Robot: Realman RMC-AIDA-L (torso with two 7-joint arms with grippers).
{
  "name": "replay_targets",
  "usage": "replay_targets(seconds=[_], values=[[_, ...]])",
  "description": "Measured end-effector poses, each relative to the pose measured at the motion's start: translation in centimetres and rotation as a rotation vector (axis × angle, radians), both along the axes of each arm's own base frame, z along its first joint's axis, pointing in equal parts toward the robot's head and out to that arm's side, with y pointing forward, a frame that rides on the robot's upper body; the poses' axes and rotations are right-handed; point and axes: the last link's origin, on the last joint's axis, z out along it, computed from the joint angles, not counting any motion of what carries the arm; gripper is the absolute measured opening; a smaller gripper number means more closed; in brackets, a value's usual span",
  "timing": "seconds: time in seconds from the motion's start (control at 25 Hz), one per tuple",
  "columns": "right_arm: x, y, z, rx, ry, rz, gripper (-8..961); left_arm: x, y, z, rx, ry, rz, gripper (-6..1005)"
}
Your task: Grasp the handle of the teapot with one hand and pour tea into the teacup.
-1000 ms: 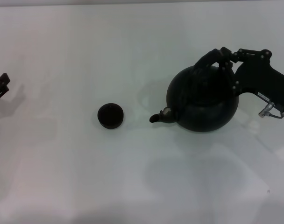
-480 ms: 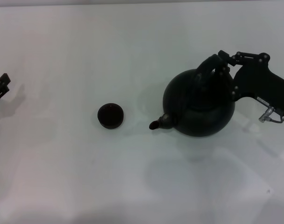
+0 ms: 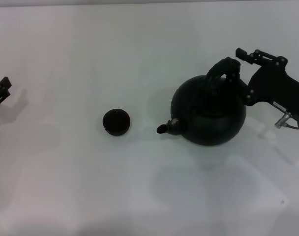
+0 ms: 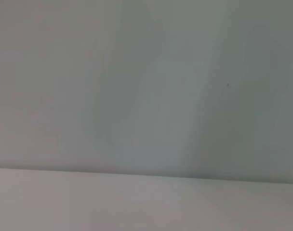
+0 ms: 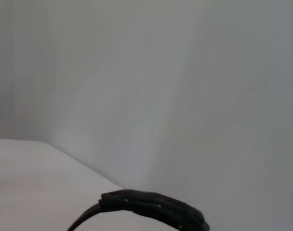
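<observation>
While the right pincer (image 3: 236,63) is letting go of the thick dark arched handle (image 3: 223,69), we are seeing the squat green-black teapot (image 3: 208,110) drifting toward the tiny dark teacup (image 3: 116,121), still well apart on the white surface (image 3: 66,187); no pouring yet. Left pincer (image 3: 1,91) parked, state unclear.

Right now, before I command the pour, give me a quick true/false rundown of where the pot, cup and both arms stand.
1. The teapot spout points toward the teacup. True.
2. The right gripper is at the handle. True.
3. The teacup is touching the teapot. False: bare table separates them.
4. The left gripper is holding the teacup. False: it sits idle at the table's far left edge.
5. The teapot is on the robot's left. False: it stands to the right of the cup.
</observation>
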Motion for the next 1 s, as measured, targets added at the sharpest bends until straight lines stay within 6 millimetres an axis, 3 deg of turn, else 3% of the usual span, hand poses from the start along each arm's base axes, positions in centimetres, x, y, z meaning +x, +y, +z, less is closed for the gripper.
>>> replay_targets(seconds=[0.24,0.56,0.68,1.0], values=[[-0.1,-0.4,0.1,-0.026,0.047,0.000,481,0.0,0.0,0.0,0.001,0.000,-0.003,834],[1.0,-2.7,0.9,-0.094,0.120,-0.032,665,-0.1,-0.1,0.2,0.006,0.005,-0.001,834],[2.4,-3.3,2.0,-0.039,0.129,-0.087,866,-0.2,-0.1,0.3,0.009,0.006,0.003,834],[7.0,-3.0,6.1,0.188,0.168,-0.288,864,0.3,0.7,0.4,0.019,0.034,-0.021,834]])
